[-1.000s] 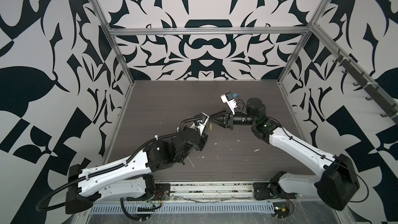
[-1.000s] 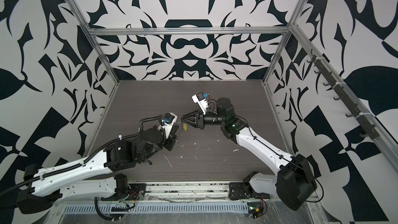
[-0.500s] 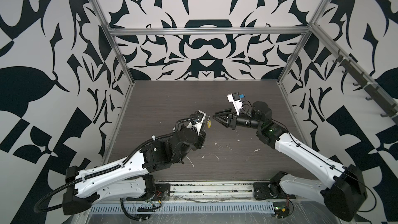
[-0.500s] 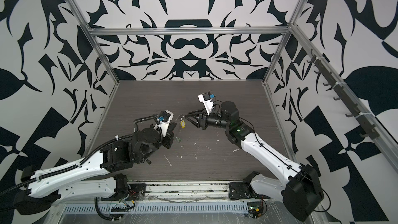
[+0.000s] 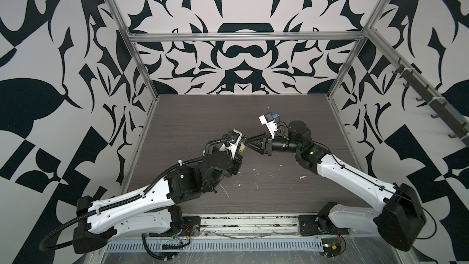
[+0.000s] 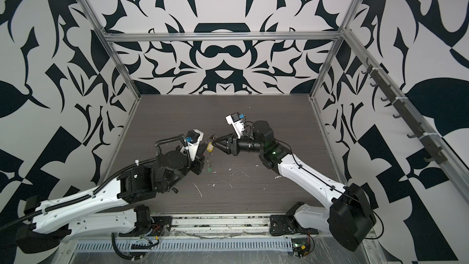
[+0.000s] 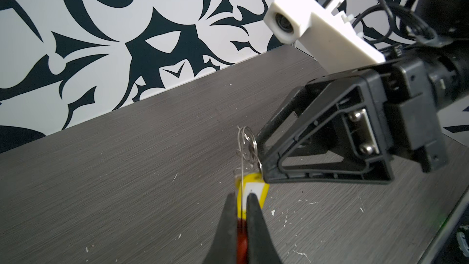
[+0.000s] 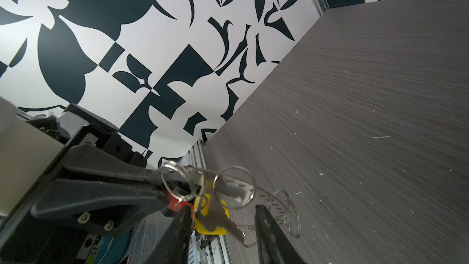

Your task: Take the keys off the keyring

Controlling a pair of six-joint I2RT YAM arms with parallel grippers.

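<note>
Yellow-tagged key (image 8: 217, 218): right tool (image 8: 222, 207) is coming back in.
The left tool (image 7: 241, 195) is clamping the keyring (image 7: 241, 234) at its red sleeve (image 8: 174, 203) above mid tabletop (image 5: 253, 113); right tool, jaws apart, is straddling the key again, likely retrying the pull-off.

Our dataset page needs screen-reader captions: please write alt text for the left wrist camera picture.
The left gripper, shut on the red-sleeved keyring, shows a yellow key tag at its tips, over a dark wood-grain table. The open right gripper faces it, tips beside the small silver rings over the tag.
</note>
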